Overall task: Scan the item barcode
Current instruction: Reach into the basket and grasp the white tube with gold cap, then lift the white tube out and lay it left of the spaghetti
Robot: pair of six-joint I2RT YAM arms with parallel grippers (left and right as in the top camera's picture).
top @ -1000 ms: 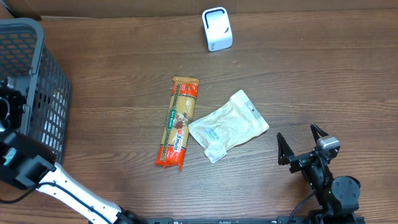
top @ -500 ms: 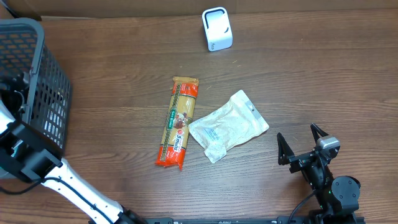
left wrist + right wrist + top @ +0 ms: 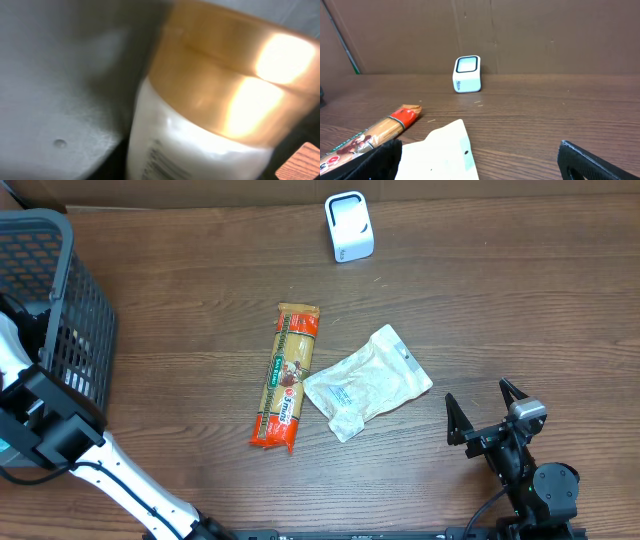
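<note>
Far to the left of the scanner (image 3: 349, 226), inside the basket (image 3: 85, 310), the left arm (image 3: 45, 430) reaches down to a white jar (image 3: 200, 125) with a gold lid (image 3: 225, 80), which I take to be the item to scan. Its pincer's fingers are out of sight in the wrist view, so whether it is pinching the jar cannot be told. The right gripper (image 3: 478, 395), nearer than the scanner and off to its right, is spread wide and empty.

The smooth, rounded jar could slip or twist in a shallow pinch. It could also catch the basket wall on the way out. If the barcode (image 3: 160, 162) ends up turned away from the scanner's window, the read would probably fail.

The jar's barcode is blurred, with no digits legible. Just in front of the scanner, the pasta packet (image 3: 287, 375) carries a green band and red lettering too small to read, and the pouch (image 3: 367, 382) touching it shows only faint print
</note>
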